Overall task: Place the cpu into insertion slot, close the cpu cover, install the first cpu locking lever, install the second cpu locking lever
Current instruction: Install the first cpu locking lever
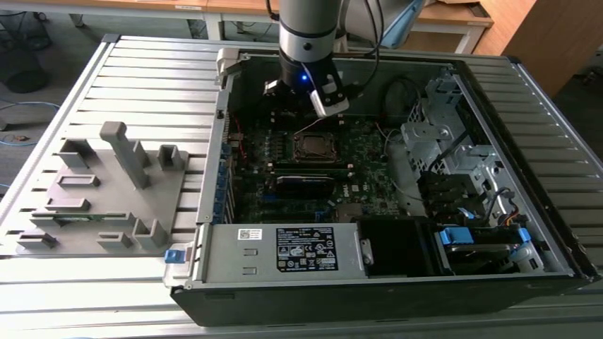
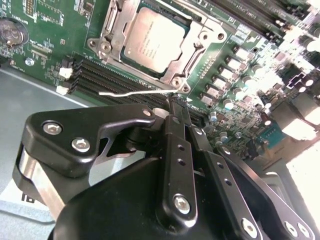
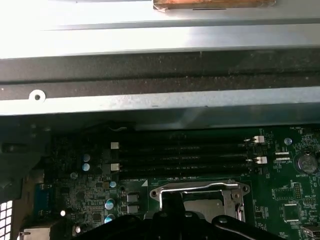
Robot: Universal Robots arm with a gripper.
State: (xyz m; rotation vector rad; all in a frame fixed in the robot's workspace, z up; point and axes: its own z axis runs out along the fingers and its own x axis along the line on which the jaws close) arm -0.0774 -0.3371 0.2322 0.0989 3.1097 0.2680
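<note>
The cpu (image 2: 155,39) lies flat in the insertion slot (image 2: 113,31) on the green board, grey metal face up. The silvery cpu cover (image 2: 200,46) is folded down around it as a frame. A thin wire locking lever (image 2: 131,93) sticks out along the socket's side, above the memory slots. My gripper (image 2: 173,101) is shut, its black fingertips meeting right at the lever's end; whether they pinch it I cannot tell. In the exterior view the gripper (image 1: 323,117) hangs just behind the insertion slot (image 1: 314,146). The first wrist view has the cpu cover (image 3: 200,188) just beyond the gripper (image 3: 172,199).
Long black memory slots (image 3: 180,157) run between the socket and the case wall (image 3: 160,100). Drive cages and cables (image 1: 452,155) fill the exterior view's right side of the open case. A grey fixture tray (image 1: 104,191) stands outside the case on the exterior view's left.
</note>
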